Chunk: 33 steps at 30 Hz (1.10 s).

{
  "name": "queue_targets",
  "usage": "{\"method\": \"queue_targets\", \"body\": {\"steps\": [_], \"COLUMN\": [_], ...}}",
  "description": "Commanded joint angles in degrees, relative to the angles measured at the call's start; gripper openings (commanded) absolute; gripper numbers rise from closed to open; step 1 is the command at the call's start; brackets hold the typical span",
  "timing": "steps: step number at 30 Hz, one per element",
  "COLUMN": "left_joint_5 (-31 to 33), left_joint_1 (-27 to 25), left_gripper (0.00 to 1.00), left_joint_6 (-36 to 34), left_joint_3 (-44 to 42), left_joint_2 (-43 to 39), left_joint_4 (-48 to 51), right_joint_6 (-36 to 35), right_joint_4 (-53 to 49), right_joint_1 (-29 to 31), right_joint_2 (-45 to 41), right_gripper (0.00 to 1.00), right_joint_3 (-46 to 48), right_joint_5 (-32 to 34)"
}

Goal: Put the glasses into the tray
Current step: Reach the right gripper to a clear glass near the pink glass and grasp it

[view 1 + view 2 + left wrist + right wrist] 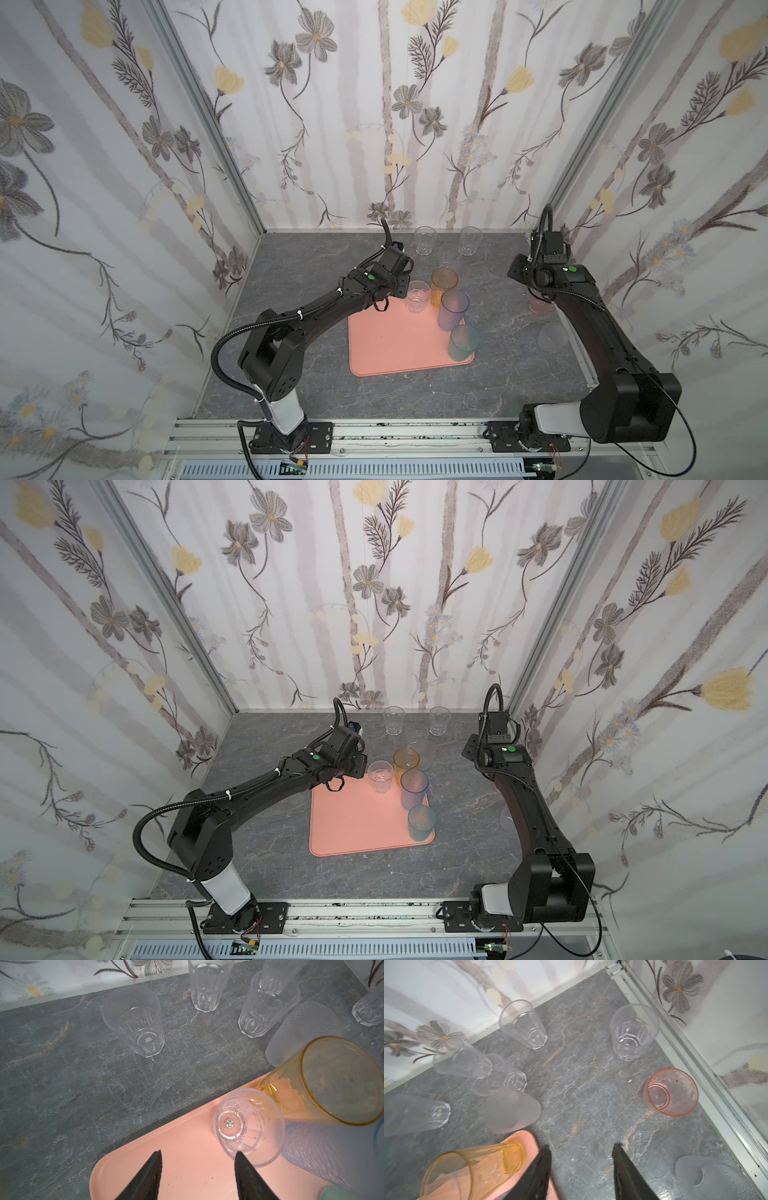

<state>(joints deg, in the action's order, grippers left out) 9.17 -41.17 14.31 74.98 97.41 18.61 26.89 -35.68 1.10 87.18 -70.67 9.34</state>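
The salmon-pink tray [390, 349] lies mid-table. On it stand a clear glass [417, 296], an amber glass [444, 286], a blue-purple glass [454, 309] and a teal glass [463, 341]. My left gripper [198, 1153] hovers open over the tray [187, 1167] with nothing between its fingers; one fingertip is right beside the clear glass [249, 1126]. My right gripper [582, 1146] is open and empty over bare table next to the tray corner [525, 1138]. An orange-pink glass [670, 1093] stands ahead of it, near the right wall.
Several clear glasses [424, 240] [470, 240] and a frosted glass [508, 1109] stand on the grey table behind the tray. Another frosted glass [552, 336] sits by the right arm. Patterned walls and a metal rail [695, 1068] close in the back and right sides.
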Motion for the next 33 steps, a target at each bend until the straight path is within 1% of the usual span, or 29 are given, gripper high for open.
{"method": "queue_targets", "body": {"steps": [1,5,8,11,16,21,27,33], "left_joint_5": [2.16,0.83,-1.10,-2.40,-0.39,3.13,3.55,4.18], "left_joint_1": [-1.40,-2.60,-2.65,-2.69,-2.87,-2.95,-2.95,-2.96], "left_gripper": [0.63,0.70,0.74,0.77,0.82,0.84,0.84,0.84], "left_joint_6": [2.29,0.47,-0.71,-1.66,-2.41,-1.24,-0.77,0.45], "left_joint_3": [-6.00,-12.81,-15.72,-18.03,-22.21,-25.51,-27.27,-27.21], "left_joint_2": [-3.67,-7.20,-7.84,-8.82,-11.40,-13.58,-14.60,-14.23], "left_joint_4": [-13.81,-22.30,-27.53,-32.69,-37.86,-38.61,-38.56,-38.56], "right_joint_6": [0.81,0.75,0.92,1.28,1.31,0.54,-0.53,-0.70], "right_joint_4": [0.20,1.40,3.35,5.20,5.89,6.39,5.68,4.15], "right_joint_1": [-2.89,-5.70,-7.10,-7.23,-7.66,-9.59,-10.94,-10.99], "right_joint_2": [-1.13,-3.40,-2.25,1.69,12.58,22.05,31.40,38.13], "right_gripper": [0.49,0.50,0.50,0.50,0.50,0.49,0.48,0.46], "right_joint_3": [2.76,7.80,8.18,4.63,-5.07,-12.58,-20.51,-26.18], "right_joint_5": [1.92,3.22,2.26,2.16,4.14,3.68,1.47,-2.16]}}
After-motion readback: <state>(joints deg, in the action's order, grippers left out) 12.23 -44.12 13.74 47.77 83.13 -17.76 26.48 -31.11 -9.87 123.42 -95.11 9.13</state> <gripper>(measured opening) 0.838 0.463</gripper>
